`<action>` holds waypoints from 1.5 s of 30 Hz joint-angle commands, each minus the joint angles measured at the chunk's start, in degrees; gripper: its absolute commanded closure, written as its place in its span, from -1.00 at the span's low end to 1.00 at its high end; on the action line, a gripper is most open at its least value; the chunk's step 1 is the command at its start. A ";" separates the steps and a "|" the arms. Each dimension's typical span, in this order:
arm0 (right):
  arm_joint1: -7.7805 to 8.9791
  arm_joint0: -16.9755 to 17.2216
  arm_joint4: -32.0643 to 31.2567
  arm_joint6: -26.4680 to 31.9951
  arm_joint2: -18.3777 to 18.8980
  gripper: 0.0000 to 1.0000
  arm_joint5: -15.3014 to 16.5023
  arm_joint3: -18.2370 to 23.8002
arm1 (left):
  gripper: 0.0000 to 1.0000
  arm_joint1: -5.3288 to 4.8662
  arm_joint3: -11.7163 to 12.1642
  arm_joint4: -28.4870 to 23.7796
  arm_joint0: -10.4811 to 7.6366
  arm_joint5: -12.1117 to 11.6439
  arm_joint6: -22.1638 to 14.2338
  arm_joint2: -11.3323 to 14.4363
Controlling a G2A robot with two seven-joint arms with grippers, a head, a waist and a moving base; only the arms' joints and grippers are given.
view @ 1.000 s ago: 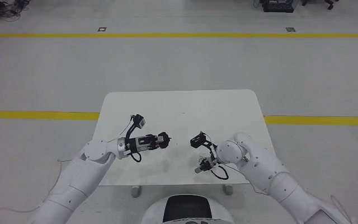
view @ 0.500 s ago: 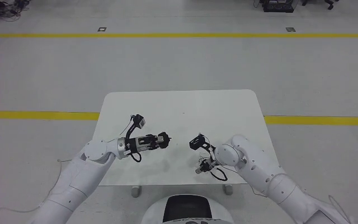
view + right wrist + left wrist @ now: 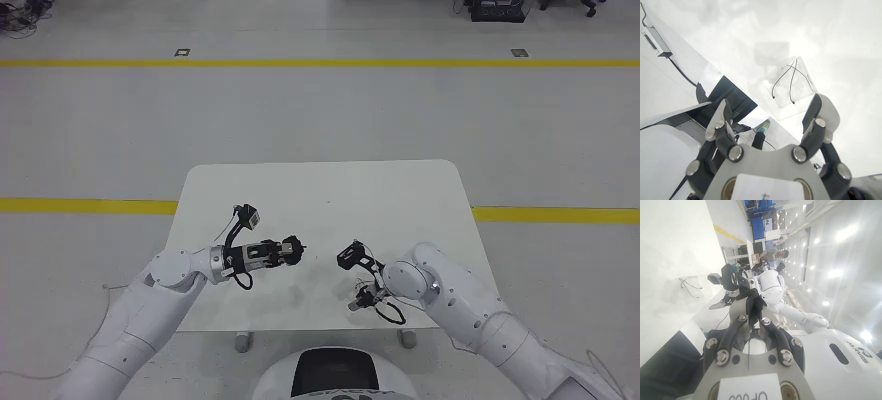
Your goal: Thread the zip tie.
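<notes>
left pincer (image 3: 754,306) clamped shut on a thin black zip tie (image 3: 749,351), strand trailing back toward the wrist, held over the counter (image 3: 400,190). right pincer (image 3: 770,104) spread wide, holding nothing. spare ties (image 3: 793,102) lie in a clear box (image 3: 787,111)

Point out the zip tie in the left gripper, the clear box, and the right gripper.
zip tie (image 3: 749,351), left wrist view, on its thin black strand.
clear box (image 3: 785,111), right wrist view, on a bare wall.
right gripper (image 3: 770,98), right wrist view, midway between its open fingers.
</notes>
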State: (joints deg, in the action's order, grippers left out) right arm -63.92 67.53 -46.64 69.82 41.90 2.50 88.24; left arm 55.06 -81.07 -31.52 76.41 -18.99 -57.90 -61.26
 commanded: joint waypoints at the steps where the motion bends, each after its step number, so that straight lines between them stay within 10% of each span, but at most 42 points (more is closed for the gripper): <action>1: 0.00 0.00 0.02 0.00 0.00 -1.00 -0.02 -0.01 | 1.00 0.00 0.00 0.00 0.00 0.00 0.00 0.00; 30: 0.82 1.99 -7.54 1.22 0.74 -1.00 -0.19 4.10 | 1.00 0.00 0.00 0.00 0.00 0.00 0.00 0.00; 34: 0.78 2.10 -7.72 1.28 0.79 0.06 -0.13 3.71 | 1.00 0.00 0.00 0.00 0.00 0.00 0.00 0.00; 45: 0.31 2.19 -8.72 -0.65 0.02 0.58 -0.07 2.13 | 1.00 0.00 0.00 0.00 0.00 0.00 0.00 0.00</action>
State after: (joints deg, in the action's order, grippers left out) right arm -63.57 69.70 -55.28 69.44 41.95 2.42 90.55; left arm 55.06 -81.07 -31.52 76.41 -18.99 -57.90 -61.26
